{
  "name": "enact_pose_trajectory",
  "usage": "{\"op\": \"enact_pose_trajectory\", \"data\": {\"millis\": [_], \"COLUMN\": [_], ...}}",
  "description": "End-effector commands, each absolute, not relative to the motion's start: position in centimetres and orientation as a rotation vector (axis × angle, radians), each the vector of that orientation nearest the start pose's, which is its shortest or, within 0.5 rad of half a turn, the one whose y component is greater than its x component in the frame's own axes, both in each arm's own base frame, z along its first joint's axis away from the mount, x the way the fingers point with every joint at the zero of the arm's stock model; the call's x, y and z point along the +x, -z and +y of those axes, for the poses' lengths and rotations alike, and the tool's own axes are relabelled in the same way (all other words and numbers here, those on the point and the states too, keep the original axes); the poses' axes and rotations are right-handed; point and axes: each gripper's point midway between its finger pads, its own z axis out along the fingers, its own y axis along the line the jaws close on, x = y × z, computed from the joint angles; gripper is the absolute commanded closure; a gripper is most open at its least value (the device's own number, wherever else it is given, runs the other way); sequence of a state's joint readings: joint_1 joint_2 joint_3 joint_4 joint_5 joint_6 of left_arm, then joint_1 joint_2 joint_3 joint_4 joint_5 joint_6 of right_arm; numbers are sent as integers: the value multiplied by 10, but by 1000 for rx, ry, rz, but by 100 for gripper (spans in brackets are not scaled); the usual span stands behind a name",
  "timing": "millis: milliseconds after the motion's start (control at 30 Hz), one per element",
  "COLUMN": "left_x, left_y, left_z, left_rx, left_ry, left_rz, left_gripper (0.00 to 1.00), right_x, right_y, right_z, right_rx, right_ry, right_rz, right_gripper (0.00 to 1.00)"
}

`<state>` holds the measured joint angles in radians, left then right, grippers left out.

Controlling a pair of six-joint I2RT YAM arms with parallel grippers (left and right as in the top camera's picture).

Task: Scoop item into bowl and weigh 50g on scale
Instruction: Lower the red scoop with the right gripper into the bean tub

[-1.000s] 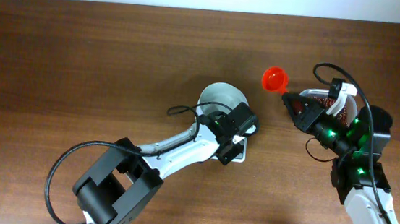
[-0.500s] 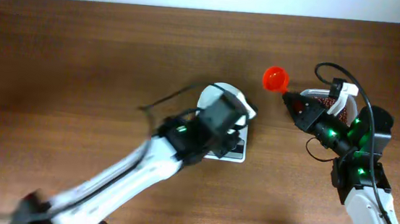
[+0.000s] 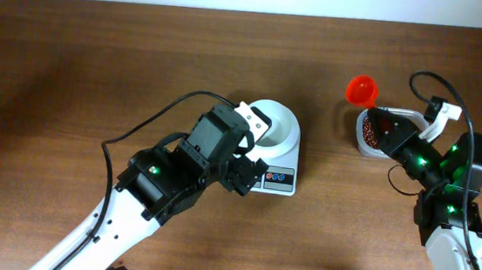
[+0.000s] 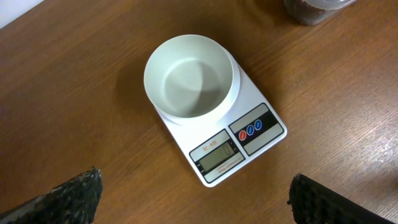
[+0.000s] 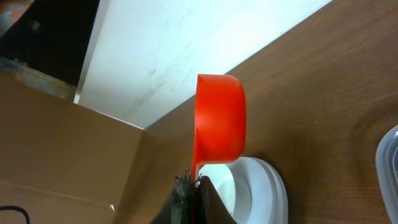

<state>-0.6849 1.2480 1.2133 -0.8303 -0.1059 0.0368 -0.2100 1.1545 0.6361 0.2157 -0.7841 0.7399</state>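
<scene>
Dark wood table (image 3: 99,53) is running under everything, with a white wall strip along the top edge of the overhead view. Scale (image 4: 239,140) is sitting mid-frame in my left wrist view, its display and buttons facing the lower edge. Bowl (image 4: 191,78) is resting upright on the scale's platform, its inside showing bare white. My left gripper (image 4: 199,198) is hovering over both with jaws spread wide, fingertips (image 4: 68,199) showing at the lower corners and touching nothing. Beans (image 3: 366,130) are lying in a clear tub (image 3: 360,145) at the right of the overhead frame, well apart from the scale. My right gripper (image 3: 381,119) is clamping the handle of a red scoop (image 3: 362,90), holding it at the tub's upper-left corner in that frame. In my right wrist view the scoop's cup is standing on its side; I cannot tell whether it is carrying beans.
</scene>
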Motion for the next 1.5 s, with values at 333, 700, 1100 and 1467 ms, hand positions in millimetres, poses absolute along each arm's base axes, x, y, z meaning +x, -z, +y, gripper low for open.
{"op": "enact_pose_trajectory", "data": {"millis": [333,700,1100,1467], "left_x": [248,251,251,251], "left_y": [-193,-174,-175,-175], "left_z": [-192,-213,-214,-214], "left_rx": [1145,1127,1127,1127], "left_ry": [109,245,244,244], "left_rz": [2311,2264,2261,2261], "left_gripper": [1,1,1,1], "right_x": [349,335,339,361], "right_y": [-214,-235,-141,-76], "right_z": [52,21,-73,-56], "right_rx": [240,122,276,232], "right_ry": [-1041,-616,68,-112], "right_rz": [1971,2235,2593,2719], "right_gripper": [96,96,96,96]}}
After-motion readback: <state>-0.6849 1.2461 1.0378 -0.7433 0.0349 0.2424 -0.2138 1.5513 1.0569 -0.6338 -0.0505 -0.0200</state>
